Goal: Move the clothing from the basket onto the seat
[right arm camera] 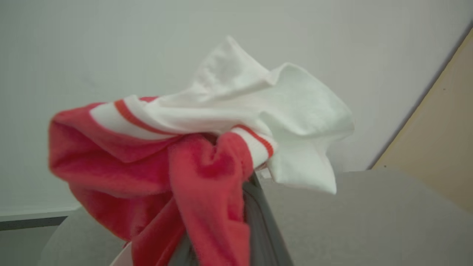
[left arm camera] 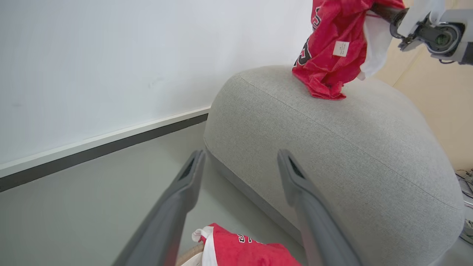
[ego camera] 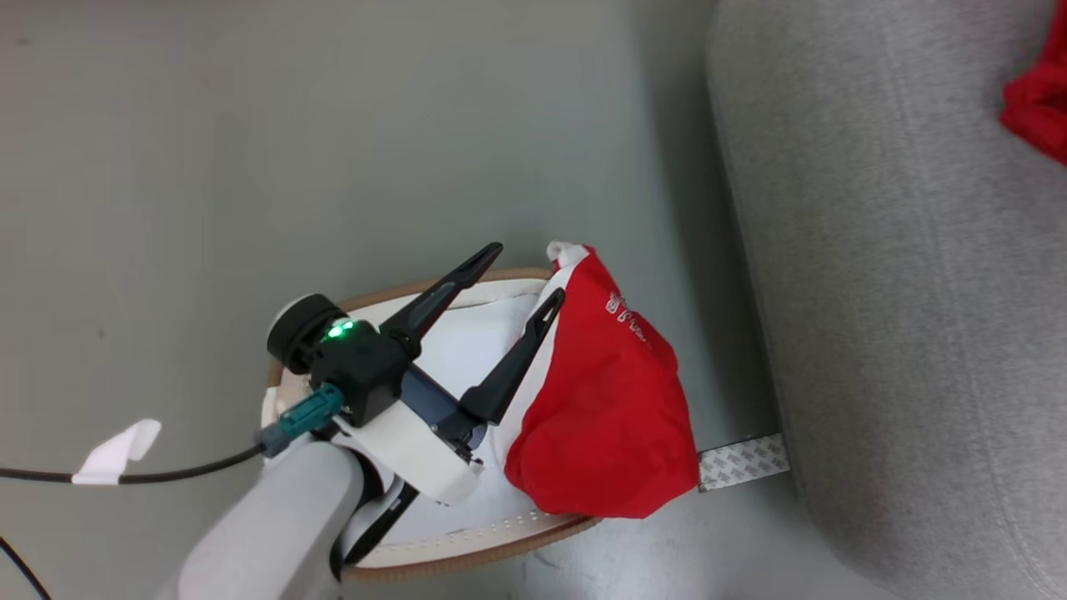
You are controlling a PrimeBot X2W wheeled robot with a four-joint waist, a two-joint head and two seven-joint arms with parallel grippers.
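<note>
Clothing is spotted in two places right now. One red garment [ego camera: 604,400] is draped over the rim of the basket [ego camera: 467,557] on the side nearer the sofa [ego camera: 900,292], with its white trim turned up and its bulk spilled across the rim. The left gripper [ego camera: 523,273] is held above the basket, fingers spread wide and nothing caught between them. One fingertip is placed just beside the garment's white edge. Over at the sofa, a second garment [left arm camera: 329,44], marked with block lettering and a small white tag, is pinched in the right gripper [left arm camera: 382,11] and hung over the rounded top. Whether its lowest folds are touching the cushion cannot be told. The basket is set on the grey floor [ego camera: 250,167], just beside the sofa.
</note>
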